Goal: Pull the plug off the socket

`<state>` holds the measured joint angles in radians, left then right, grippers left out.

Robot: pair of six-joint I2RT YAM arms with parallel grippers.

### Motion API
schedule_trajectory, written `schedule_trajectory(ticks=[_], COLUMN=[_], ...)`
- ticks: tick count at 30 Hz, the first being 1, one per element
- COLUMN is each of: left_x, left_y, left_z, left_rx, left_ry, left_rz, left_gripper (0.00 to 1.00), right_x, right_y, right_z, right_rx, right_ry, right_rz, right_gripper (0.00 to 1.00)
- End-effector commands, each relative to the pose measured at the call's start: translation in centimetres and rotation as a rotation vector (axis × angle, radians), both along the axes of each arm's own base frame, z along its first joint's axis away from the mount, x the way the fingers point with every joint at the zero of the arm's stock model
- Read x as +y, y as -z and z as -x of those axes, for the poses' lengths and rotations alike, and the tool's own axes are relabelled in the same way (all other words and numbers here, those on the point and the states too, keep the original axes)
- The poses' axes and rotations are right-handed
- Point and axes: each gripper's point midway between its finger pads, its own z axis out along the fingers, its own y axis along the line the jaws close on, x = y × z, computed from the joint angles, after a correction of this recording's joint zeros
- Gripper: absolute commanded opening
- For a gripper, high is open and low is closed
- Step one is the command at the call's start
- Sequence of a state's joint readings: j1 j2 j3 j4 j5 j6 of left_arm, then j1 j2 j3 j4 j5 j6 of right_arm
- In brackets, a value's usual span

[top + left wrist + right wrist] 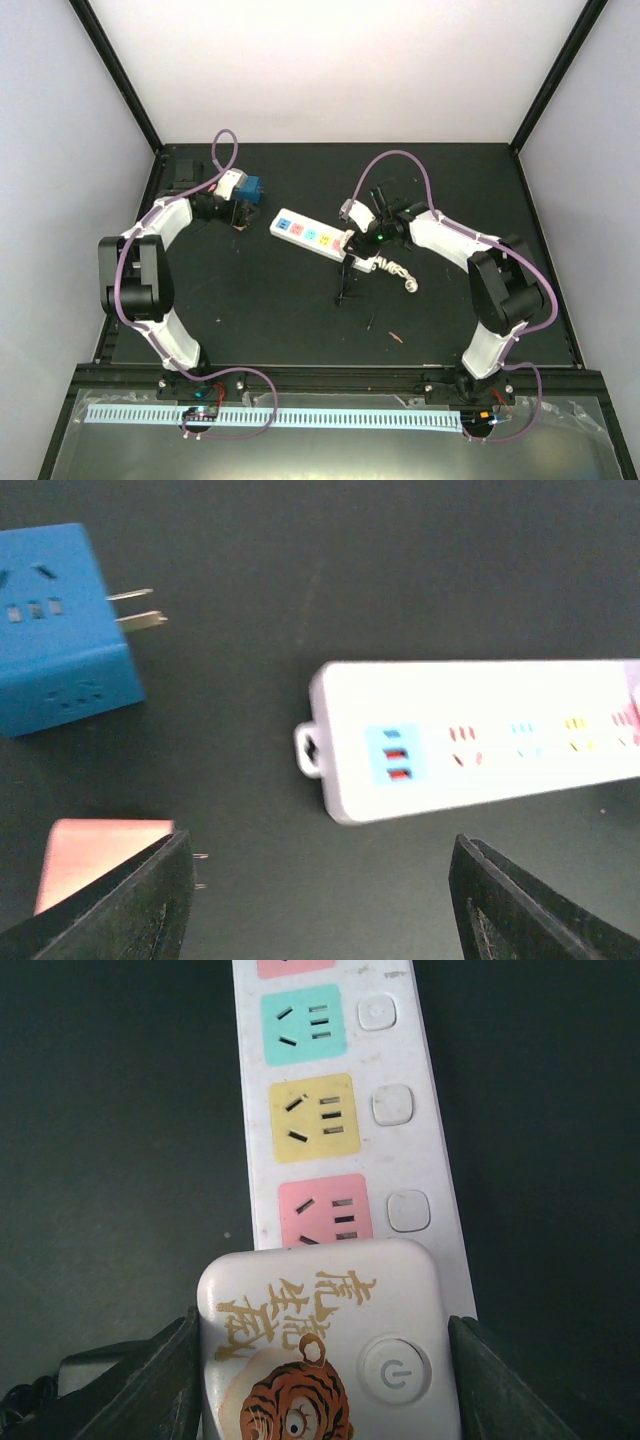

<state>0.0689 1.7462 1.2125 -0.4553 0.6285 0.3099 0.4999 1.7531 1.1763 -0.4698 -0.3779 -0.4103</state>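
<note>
The socket is a long white power strip (308,236) with pastel outlets, lying aslant mid-table; its bundled white cord (396,269) trails at the right end. In the right wrist view the strip (345,1110) runs away from me. A white plug (325,1340) with a tiger picture and a power button sits over its near end. My right gripper (325,1380) is shut on this plug, one finger against each side; it is also in the top view (355,243). My left gripper (320,900) is open and empty, just off the strip's left end (480,735).
A blue cube adapter (60,630) with bare prongs lies by the left gripper, also in the top view (250,190). A pink block (100,855) sits behind the left finger. A black box (185,165) is at the back left. A small red scrap (397,336) lies nearer the front.
</note>
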Motion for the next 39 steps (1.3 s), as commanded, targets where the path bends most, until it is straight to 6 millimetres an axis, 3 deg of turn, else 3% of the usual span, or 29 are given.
schedule_trajectory(ticks=[1, 11, 16, 27, 33, 39], left_x=[-2.6, -9.9, -13.3, -19.4, -21.8, -22.9], left_y=[-2.0, -2.2, -2.4, -1.2, -0.4, 1.2], left_z=[0.7, 4.8, 6.5, 10.1, 10.5, 9.2], left_rx=[-0.091, -0.162, -0.197, -0.29, -0.34, -0.336], left_ry=[0.069, 0.263, 0.331, 0.378, 0.391, 0.404], left_rz=[-0.012, 0.016, 0.044, 0.044, 0.029, 0.019], left_gripper=[0.72, 0.74, 0.75, 0.76, 0.76, 0.75], right_x=[-3.2, -2.8, -2.0, -2.3, -1.6, -1.7], right_y=[3.1, 2.7, 3.5, 4.4, 5.1, 5.6], right_z=[-2.0, -4.0, -3.9, -4.1, -3.5, -3.6], right_rx=[0.006, 0.037, 0.122, 0.134, 0.138, 0.131], right_ry=[0.217, 0.406, 0.441, 0.525, 0.509, 0.512], right_rz=[0.133, 0.065, 0.03, 0.033, 0.044, 0.062], right_gripper=[0.14, 0.13, 0.11, 0.1, 0.07, 0.04])
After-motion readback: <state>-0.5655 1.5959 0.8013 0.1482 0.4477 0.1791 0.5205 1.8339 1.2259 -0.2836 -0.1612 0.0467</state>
